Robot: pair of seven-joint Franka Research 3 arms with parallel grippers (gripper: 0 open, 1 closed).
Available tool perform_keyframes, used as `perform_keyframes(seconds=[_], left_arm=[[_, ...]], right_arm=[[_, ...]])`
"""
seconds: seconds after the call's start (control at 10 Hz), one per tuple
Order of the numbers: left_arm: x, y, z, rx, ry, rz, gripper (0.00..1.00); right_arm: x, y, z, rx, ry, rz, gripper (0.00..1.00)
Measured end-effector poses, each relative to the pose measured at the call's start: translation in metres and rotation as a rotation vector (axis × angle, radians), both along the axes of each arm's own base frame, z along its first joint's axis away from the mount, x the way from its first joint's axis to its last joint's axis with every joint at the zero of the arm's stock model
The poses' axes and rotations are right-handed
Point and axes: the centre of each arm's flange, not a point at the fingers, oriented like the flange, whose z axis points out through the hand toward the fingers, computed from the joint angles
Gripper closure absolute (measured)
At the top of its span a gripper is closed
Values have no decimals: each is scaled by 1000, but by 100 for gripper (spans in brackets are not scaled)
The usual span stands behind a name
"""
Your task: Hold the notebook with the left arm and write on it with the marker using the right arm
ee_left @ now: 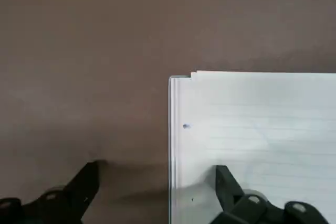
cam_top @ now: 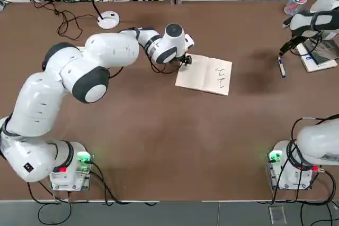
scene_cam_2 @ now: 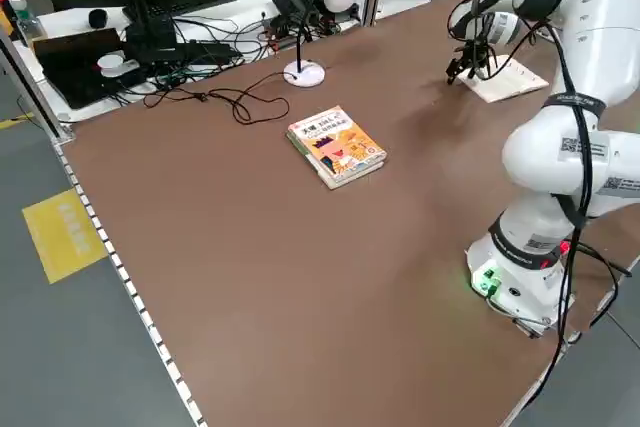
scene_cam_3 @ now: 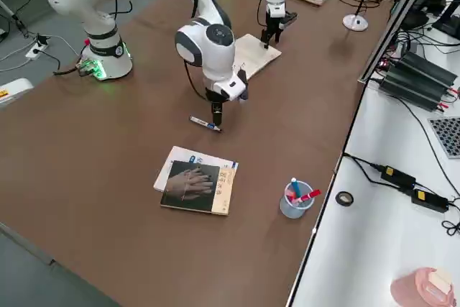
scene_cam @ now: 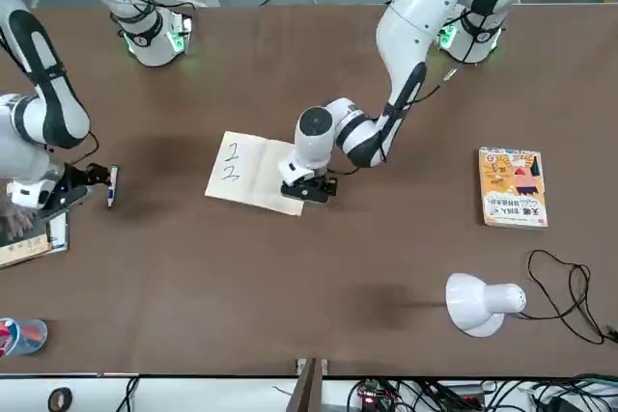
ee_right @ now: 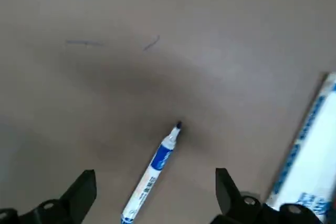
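Brown desk [cam_top: 159, 141] lay bare across its near half, while one cream notebook [cam_top: 204, 75] sat open near the middle, its left edge under the left gripper [ee_left: 157, 192], whose jaws stood apart, one on the page and one on the desk. One marker [ee_right: 153, 167] lay uncapped near the desk's right edge, beside two books [scene_cam_3: 195, 186], with the right gripper [ee_right: 155, 195] just above it, jaws wide and empty. One orange book [scene_cam: 512, 186] and one lamp [scene_cam: 481, 303] occupied the left side.

The marker [ee_right: 152, 169] is cut off at the right wrist frame's bottom edge (cap end unseen), and the notebook [ee_left: 257, 140] runs off the left wrist frame's right and bottom edges.
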Motion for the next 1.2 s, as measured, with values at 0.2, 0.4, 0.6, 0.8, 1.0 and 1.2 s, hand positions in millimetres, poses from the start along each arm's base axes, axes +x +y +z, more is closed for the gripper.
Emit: perform_keyframes(seconds=[0.2, 0.4, 0.6, 0.8, 1.0, 1.2], left_arm=[[0, 0, 0, 0, 0, 0, 2], [0, 0, 0, 0, 0, -1, 1], [0, 0, 0, 0, 0, -1, 1], [0, 0, 0, 0, 0, -1, 1], [0, 0, 0, 0, 0, -2, 1], [0, 0, 0, 0, 0, -2, 1]], right_arm=[[-3, -1, -6, 1, 7, -2, 0], [-6, -3, -15, -3, -2, -6, 0], [-11, -7, -34, -7, -11, -17, 0], [-19, -11, -51, -7, -1, -27, 0], [-25, -13, -59, -5, 12, -33, 0], [-28, -14, -62, -6, 11, -42, 0]])
